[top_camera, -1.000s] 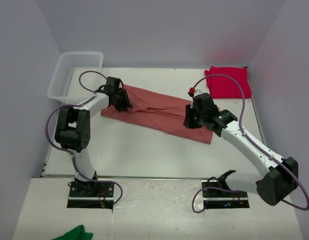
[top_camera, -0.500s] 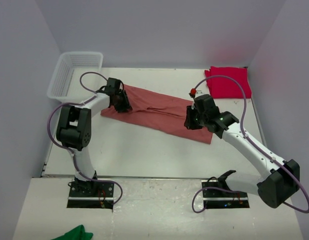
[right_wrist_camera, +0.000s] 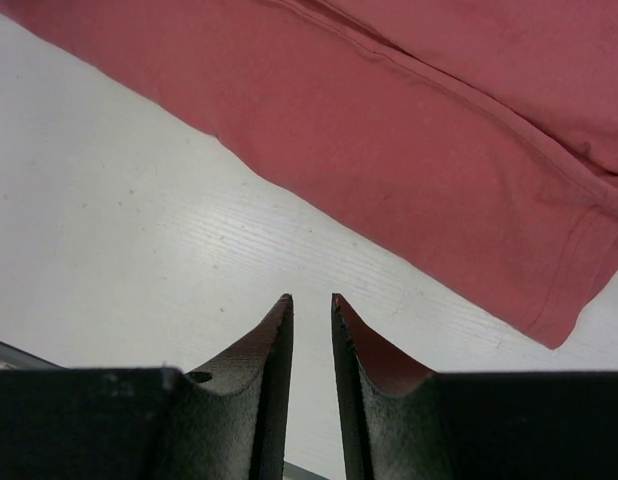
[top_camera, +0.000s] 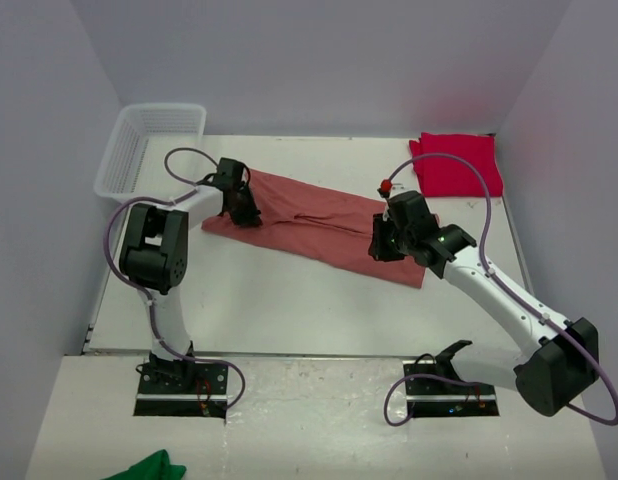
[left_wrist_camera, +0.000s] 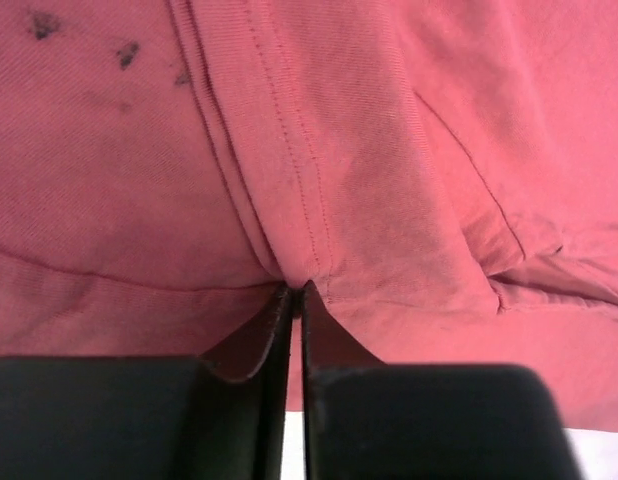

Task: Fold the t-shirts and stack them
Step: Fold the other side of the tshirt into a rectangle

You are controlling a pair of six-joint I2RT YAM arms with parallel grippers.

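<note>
The dusty salmon-red t-shirt (top_camera: 309, 225) lies folded into a long strip slanting across the table's middle. My left gripper (top_camera: 240, 205) sits at the strip's left end. In the left wrist view it (left_wrist_camera: 297, 287) is shut on a pinched fold of the salmon cloth (left_wrist_camera: 389, 150). My right gripper (top_camera: 382, 240) hovers over the strip's right end. In the right wrist view it (right_wrist_camera: 311, 298) has a narrow gap and holds nothing, just off the shirt's edge (right_wrist_camera: 439, 150). The crimson t-shirt (top_camera: 456, 165) lies folded at the back right.
A white mesh basket (top_camera: 149, 145) stands at the back left corner. A small green cloth (top_camera: 149, 468) lies off the table at the bottom left. White table (right_wrist_camera: 139, 230) shows under the right gripper. Walls close in on both sides.
The left arm's elbow has swung slightly right and the left gripper has sunk lower on the shirt. The right gripper has shifted slightly to the front and right.
</note>
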